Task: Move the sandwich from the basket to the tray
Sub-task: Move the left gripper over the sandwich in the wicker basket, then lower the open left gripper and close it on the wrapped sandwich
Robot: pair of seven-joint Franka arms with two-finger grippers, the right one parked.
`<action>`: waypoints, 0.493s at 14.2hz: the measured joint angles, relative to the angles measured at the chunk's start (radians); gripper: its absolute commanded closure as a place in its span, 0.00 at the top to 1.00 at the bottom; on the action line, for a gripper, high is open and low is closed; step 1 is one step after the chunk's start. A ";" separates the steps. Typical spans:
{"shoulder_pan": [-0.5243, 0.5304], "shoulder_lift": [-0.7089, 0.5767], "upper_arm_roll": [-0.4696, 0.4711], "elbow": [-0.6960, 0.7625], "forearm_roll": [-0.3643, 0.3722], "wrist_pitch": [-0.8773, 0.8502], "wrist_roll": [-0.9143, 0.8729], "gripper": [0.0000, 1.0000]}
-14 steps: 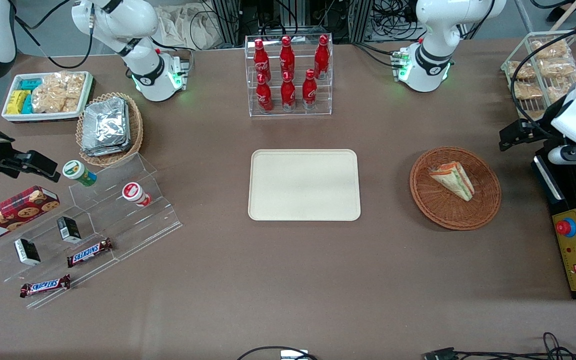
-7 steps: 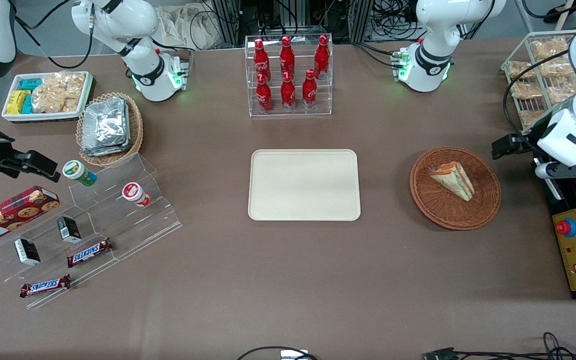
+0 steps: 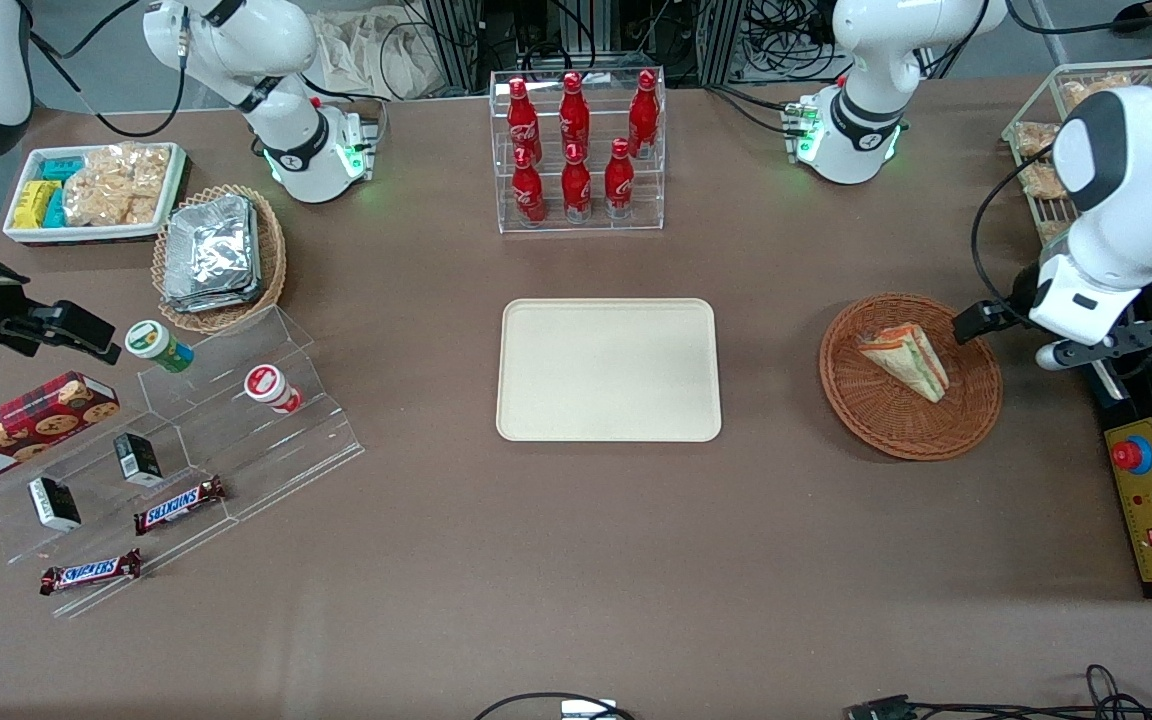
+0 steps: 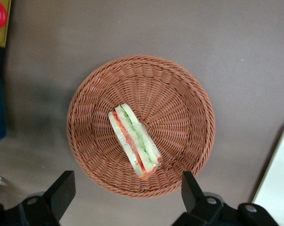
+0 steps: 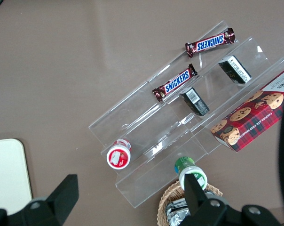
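The desk (image 3: 576,560) is brown and carries everything. The tray (image 3: 608,370) lies flat near the middle of the desk, with nothing on it. The basket (image 3: 966,415) stands toward the working arm's end of the desk, well apart from the tray and a little in from that end's edge. The sandwich (image 3: 905,360) lies inside the basket, on the woven bottom, with its orange and green layers showing along one side; it sits a little off the middle of the basket.

The gripper (image 4: 128,195) hangs above the basket, over its rim toward the working arm's end of the desk. Its two fingers (image 4: 63,188) are spread wide apart and they hold nothing. It does not touch the sandwich or the basket.
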 measured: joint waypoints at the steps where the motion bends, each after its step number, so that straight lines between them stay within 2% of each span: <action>1: 0.000 0.000 0.000 -0.024 0.000 0.026 -0.033 1.00; 7: 0.000 0.001 -0.002 -0.177 0.000 0.235 -0.208 1.00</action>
